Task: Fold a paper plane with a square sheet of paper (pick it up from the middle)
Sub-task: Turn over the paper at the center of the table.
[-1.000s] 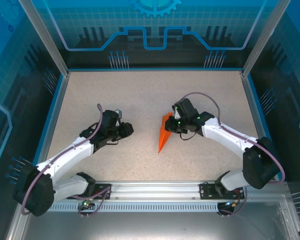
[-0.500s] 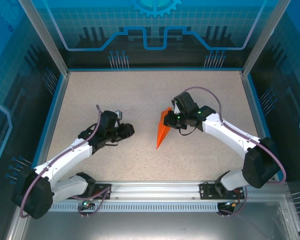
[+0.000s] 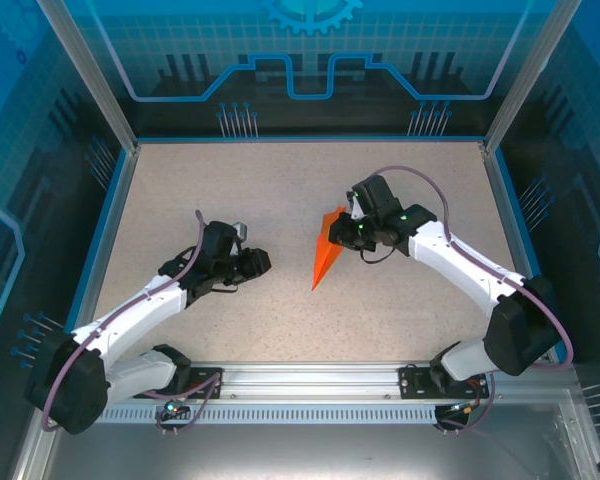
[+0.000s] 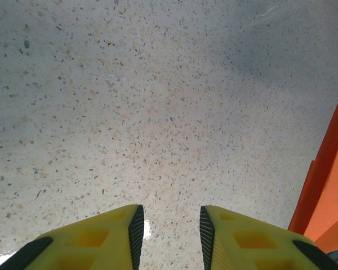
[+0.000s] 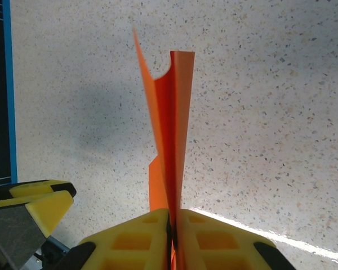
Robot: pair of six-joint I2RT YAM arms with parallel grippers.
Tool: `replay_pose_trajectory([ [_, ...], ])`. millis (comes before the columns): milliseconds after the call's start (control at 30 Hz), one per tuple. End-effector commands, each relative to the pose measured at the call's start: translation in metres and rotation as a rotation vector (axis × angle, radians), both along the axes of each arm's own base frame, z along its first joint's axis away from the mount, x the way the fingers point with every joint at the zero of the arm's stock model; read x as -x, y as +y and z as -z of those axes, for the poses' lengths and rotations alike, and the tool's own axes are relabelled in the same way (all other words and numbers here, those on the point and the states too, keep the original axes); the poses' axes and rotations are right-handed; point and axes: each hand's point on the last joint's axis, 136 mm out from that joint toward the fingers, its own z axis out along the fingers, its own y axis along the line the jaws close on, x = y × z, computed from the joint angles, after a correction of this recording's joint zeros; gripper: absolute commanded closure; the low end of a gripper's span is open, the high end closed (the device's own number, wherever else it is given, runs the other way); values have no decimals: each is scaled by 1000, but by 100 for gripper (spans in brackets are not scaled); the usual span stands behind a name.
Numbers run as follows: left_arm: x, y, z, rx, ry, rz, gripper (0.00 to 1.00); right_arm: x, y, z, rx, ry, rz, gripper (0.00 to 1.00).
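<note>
Orange paper, creased into a narrow pointed dart, is riding on edge near the middle of the speckled table (image 3: 280, 190). The right gripper (image 3: 352, 232) is pinching the paper plane (image 3: 325, 255) at its broad far end, and the sharp tip is aiming toward the near edge. Whether that tip is brushing the surface cannot be told from above.

In the right wrist view, the yellow pads (image 5: 141, 236) of the right gripper (image 5: 173, 216) are pressing together on the stacked folds of the paper plane (image 5: 172, 140), while one loose flap is curling away at the top.

To the left and well apart, the left gripper (image 3: 255, 262) is hovering over bare table. Its own camera shows the left gripper (image 4: 169, 216) standing slightly parted and holding nothing, with the paper plane (image 4: 329, 185) edging in from the right.

Being this thin, the sheet is likely weighing almost nothing, flexing at a touch and crumpling under a hard squeeze, and its layers look ready to spring apart once let go. The centre crease, where the folds are doubling up and lending some stiffness, is looking like the safest place to hold. A single wing would probably be bending or tearing.
</note>
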Motion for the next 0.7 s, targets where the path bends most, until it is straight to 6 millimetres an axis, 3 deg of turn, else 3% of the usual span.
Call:
replay_pose_trajectory([
  [0,-2,2,-3,-9,-6,-1,65,6,-12,3,34,29,13,88],
  [200,-8,7,6,-40,-4,-32,66,20,-46,27,282,134,19,88],
  [367,-8,18,14,-78,-12,-78,66,23,-67,25,737,164,-37,91],
  [533,-10,38,14,-140,-28,-147,67,19,-73,29,1096,227,-29,91],
  [667,-7,62,11,-183,-56,-248,62,13,-58,45,1214,251,-60,92],
])
